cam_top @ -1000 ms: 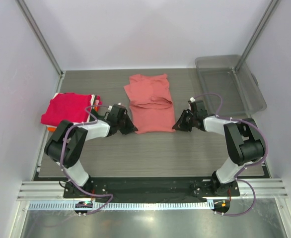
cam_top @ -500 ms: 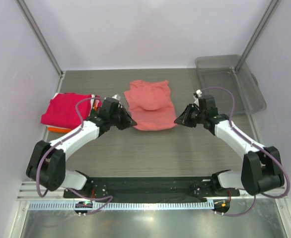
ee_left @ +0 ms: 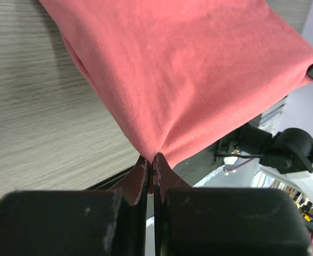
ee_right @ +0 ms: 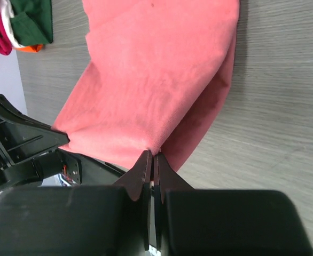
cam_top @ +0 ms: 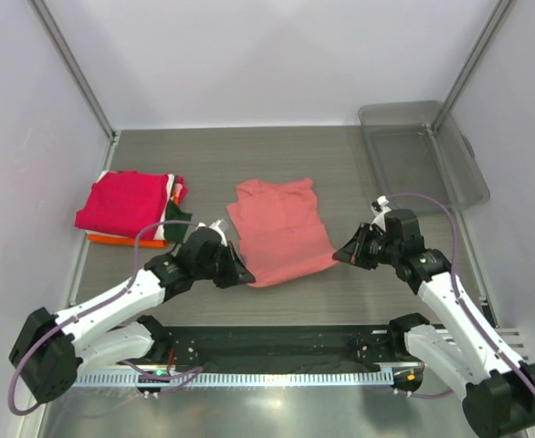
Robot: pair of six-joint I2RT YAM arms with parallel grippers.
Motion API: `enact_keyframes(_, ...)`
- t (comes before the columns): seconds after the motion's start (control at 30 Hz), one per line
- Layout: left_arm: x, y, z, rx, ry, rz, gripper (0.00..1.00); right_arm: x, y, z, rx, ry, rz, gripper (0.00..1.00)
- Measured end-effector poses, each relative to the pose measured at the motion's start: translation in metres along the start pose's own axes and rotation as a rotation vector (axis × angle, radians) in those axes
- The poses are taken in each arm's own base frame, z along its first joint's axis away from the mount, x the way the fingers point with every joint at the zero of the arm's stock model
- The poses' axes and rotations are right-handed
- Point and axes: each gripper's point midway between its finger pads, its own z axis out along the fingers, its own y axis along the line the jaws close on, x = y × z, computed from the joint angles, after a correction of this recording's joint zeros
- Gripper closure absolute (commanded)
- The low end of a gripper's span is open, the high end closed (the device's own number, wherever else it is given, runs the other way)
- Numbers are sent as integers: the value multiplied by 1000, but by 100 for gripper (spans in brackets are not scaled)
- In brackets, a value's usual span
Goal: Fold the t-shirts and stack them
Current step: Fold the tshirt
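A salmon-pink t-shirt (cam_top: 281, 228) hangs stretched between my two grippers over the middle of the table, its far part resting on the table. My left gripper (cam_top: 246, 276) is shut on its near left corner, and in the left wrist view the cloth (ee_left: 188, 80) fans out from the pinched fingertips of that gripper (ee_left: 151, 160). My right gripper (cam_top: 339, 257) is shut on the near right corner; the right wrist view shows this gripper (ee_right: 151, 154) clamping a double layer of the shirt (ee_right: 156, 80). At the far left lies a stack of t-shirts: magenta-red (cam_top: 121, 203) on top, dark green (cam_top: 178, 212) and orange (cam_top: 121, 240) beneath.
A clear grey plastic bin (cam_top: 423, 151) stands at the back right corner. Bare grey table (cam_top: 386, 301) shows around the shirt. The black base plate (cam_top: 267, 342) runs along the near edge just below the held corners.
Both grippers, still shut on the shirt's near corners, rose and pulled toward the near edge. The salmon-pink shirt slid nearer with them; both arms have drawn back.
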Motion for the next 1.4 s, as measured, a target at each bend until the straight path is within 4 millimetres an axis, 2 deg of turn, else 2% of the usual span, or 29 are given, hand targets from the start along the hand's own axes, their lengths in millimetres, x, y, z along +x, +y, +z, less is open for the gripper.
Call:
enact_keyframes(0.1, 1, -4, -10, 30, -24, -25, 100, -4, 5, -12, 2, -34, -21, 99)
enact_keyframes(0.2, -6, -10, -18, 29, -54, -30, 100, -18, 13, -18, 16, -57, -43, 99)
enact_keyframes(0.3, -25, -23, -24, 22, -81, -31, 100, -41, 23, -16, 42, -72, -64, 99)
enact_keyframes(0.37, -43, -33, -27, 19, -108, -31, 100, -63, 29, -10, 67, -86, -80, 99)
enact_keyframes(0.43, -64, -40, -28, 12, -134, -36, 100, -76, 31, -5, 83, -94, -87, 99)
enact_keyframes(0.57, -112, -42, -25, -21, -190, -56, 100, -110, 39, 16, 107, -103, -107, 99)
enact_keyframes(0.77, -165, -31, -8, -67, -191, -94, 100, -149, 40, 53, 130, -100, -107, 99)
enact_keyframes(0.97, -214, -26, 22, -90, -180, -111, 100, -184, 30, 92, 153, -111, -94, 99)
enact_keyframes(1.17, -266, -14, 57, -107, -181, -149, 100, -224, 13, 142, 149, -124, -66, 98)
enact_keyframes(1.2, -277, -10, 66, -109, -181, -157, 95, -229, 10, 151, 143, -126, -59, 88)
enact_keyframes(1.23, -284, -7, 73, -110, -181, -162, 61, -235, 5, 162, 136, -121, -47, 55)
enact_keyframes(1.3, -296, 5, 90, -125, -173, -173, 38, -244, -3, 182, 128, -124, -21, 36)
enact_keyframes(1.33, -300, 10, 97, -132, -171, -182, 22, -247, -7, 190, 126, -128, -9, 13)
enact_keyframes(1.37, -301, 17, 102, -144, -166, -180, 17, -247, -13, 197, 128, -132, 10, 1)
enact_keyframes(1.4, -301, 22, 105, -153, -160, -185, 15, -244, -18, 200, 135, -131, 15, 0)
